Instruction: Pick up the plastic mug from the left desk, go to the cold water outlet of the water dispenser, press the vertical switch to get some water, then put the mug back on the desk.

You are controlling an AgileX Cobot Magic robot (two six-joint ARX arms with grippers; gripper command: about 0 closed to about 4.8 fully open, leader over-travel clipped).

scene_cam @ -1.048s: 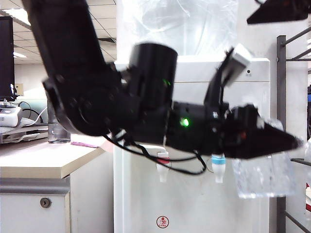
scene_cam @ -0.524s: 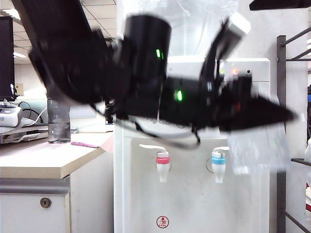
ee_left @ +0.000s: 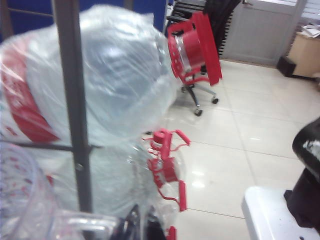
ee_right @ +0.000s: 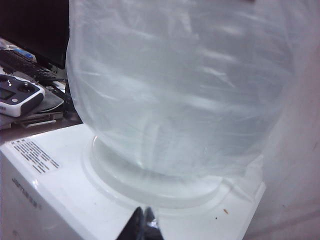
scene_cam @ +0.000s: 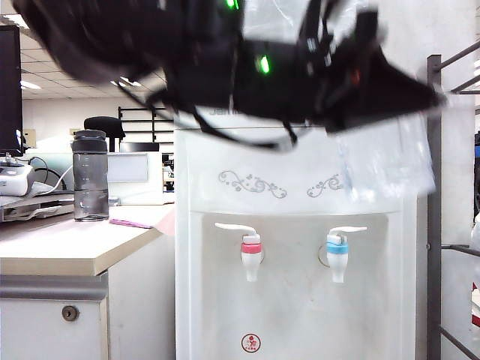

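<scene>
My left gripper [scene_cam: 429, 96] reaches across the top of the exterior view to the right, shut on the plastic mug [scene_cam: 386, 161], which hangs clear and rippled below its tips. The mug is above and to the right of the cold water outlet [scene_cam: 337, 253] and its vertical switch [scene_cam: 349, 230] on the water dispenser [scene_cam: 296, 315]. In the left wrist view the mug [ee_left: 27, 200] fills the corner beside the dark fingers [ee_left: 150, 230]. The left desk [scene_cam: 67, 251] is far left. My right gripper [ee_right: 143, 225] is shut and empty over the dispenser's top.
The red-ringed tap [scene_cam: 251, 253] is left of the blue one. A dark grey bottle [scene_cam: 90, 176] stands on the desk. A grey rack post [scene_cam: 433, 195] rises at the right, with wrapped water jugs [ee_left: 105, 75] behind it. The big water bottle [ee_right: 180, 85] sits on the dispenser.
My left arm has risen with the mug, from level with the taps to above them. Both taps now show uncovered.
</scene>
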